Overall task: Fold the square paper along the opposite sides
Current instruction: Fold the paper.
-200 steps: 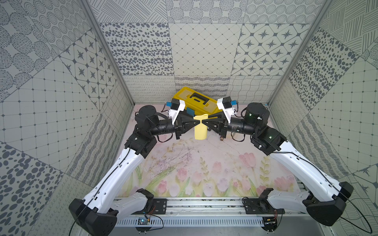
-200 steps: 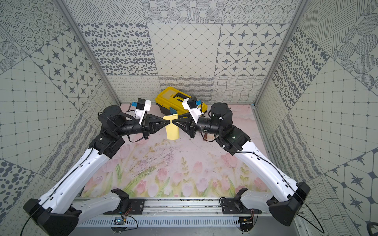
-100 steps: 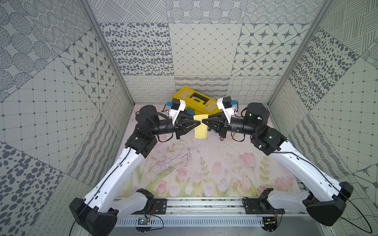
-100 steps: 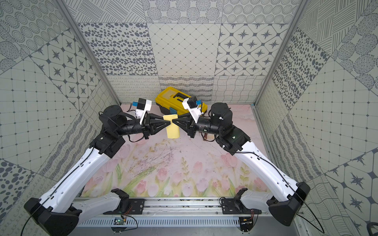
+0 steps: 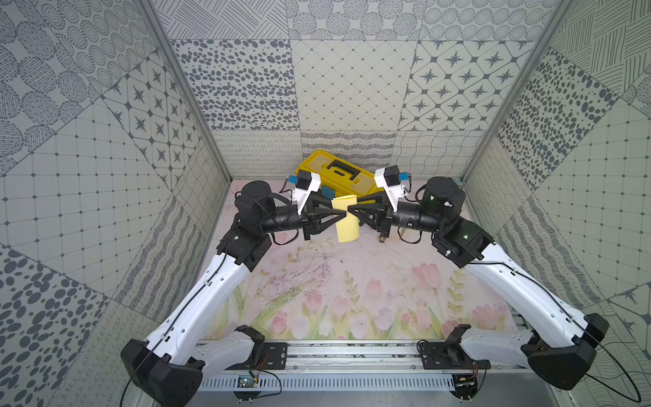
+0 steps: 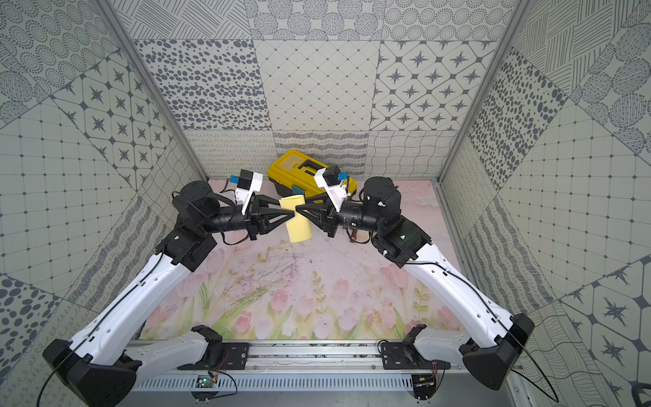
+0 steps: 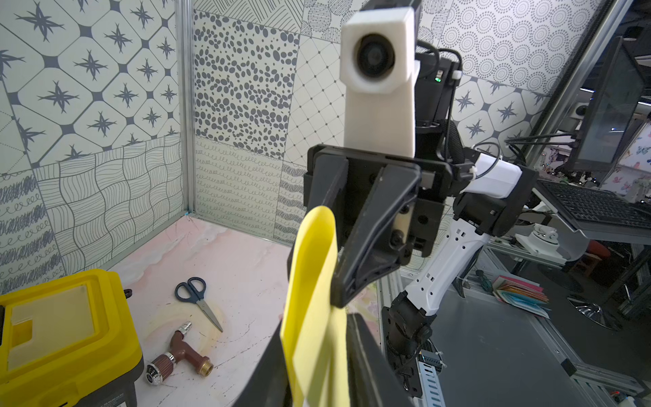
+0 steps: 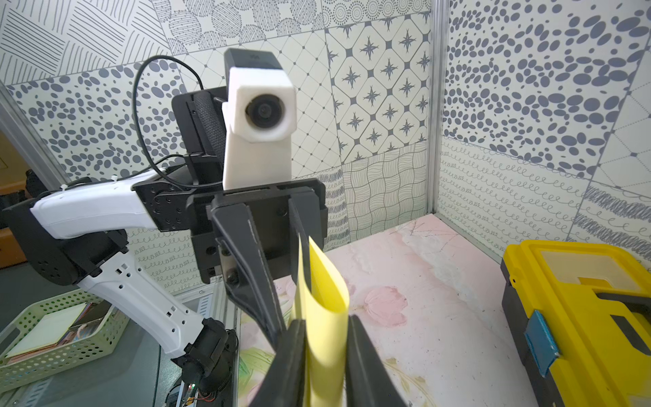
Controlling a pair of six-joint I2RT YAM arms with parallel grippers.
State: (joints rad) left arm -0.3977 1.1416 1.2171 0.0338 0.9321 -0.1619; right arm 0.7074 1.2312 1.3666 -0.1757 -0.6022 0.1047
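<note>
Hanging mid-frame in both top views, the square paper point(image 5: 347, 222) droops where left gripper point(image 5: 342, 213) and right gripper point(image 5: 349, 212) tips meet. Left wrist view, lower centre: left fingers point(image 7: 364, 356) flank it, grip unclear. Right wrist view: right fingers point(image 8: 366, 356) clasp it.

A yellow toolbox point(image 5: 336, 173) with a black handle sits by the patterned back wall point(image 5: 348, 105) on my flowered pink mat point(image 5: 352, 278); blue-handled scissors point(image 7: 198, 298) lie flat near it; a brown tap fitting point(image 7: 180, 356) lies on its side close by them; past the mat's edge I see a pale green basket point(image 8: 88, 349) and a keyboard point(image 7: 595, 206).
</note>
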